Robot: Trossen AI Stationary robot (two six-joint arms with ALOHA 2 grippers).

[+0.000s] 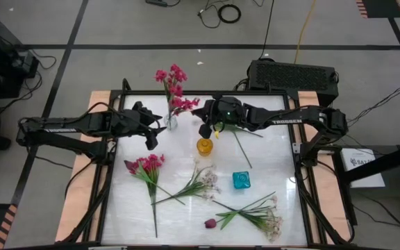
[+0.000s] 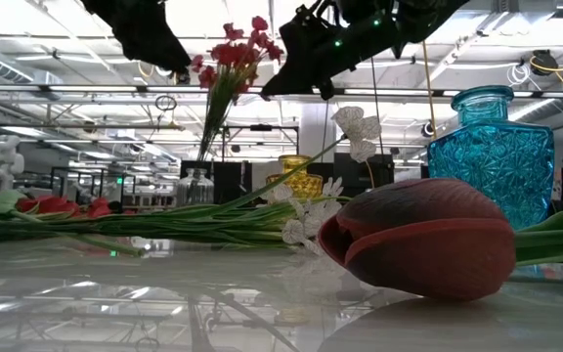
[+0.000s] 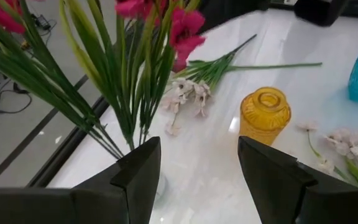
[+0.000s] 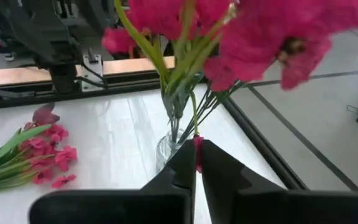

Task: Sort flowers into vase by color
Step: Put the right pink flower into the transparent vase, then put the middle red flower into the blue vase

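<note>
A clear glass vase point(image 1: 171, 123) stands near the table's far edge with several magenta-pink flowers point(image 1: 174, 87) in it. My left gripper point(image 3: 197, 174) hovers open just left of that vase point(image 3: 160, 186), with nothing between its fingers. My right gripper point(image 4: 197, 163) hangs shut just right of the vase point(image 4: 169, 146), above a yellow vase point(image 1: 205, 146). A teal vase point(image 1: 241, 180) stands farther to the near right. Lying flat on the table are pink sprigs point(image 1: 144, 167), white sprigs point(image 1: 201, 184) and a maroon tulip point(image 1: 210, 223). My right gripper comes nearly level at the vased pink flowers from the table's right. A thin green stem ending in a pink bit point(image 4: 197, 144) shows right at its fingertips. I cannot tell whether the fingers pinch it or it only hangs beyond them.
More white sprigs point(image 1: 262, 217) lie at the near right and a green stem point(image 1: 242, 147) lies under the right arm. A black frame point(image 1: 113, 173) rims the white tabletop. A black box point(image 1: 294, 73) sits beyond the far edge.
</note>
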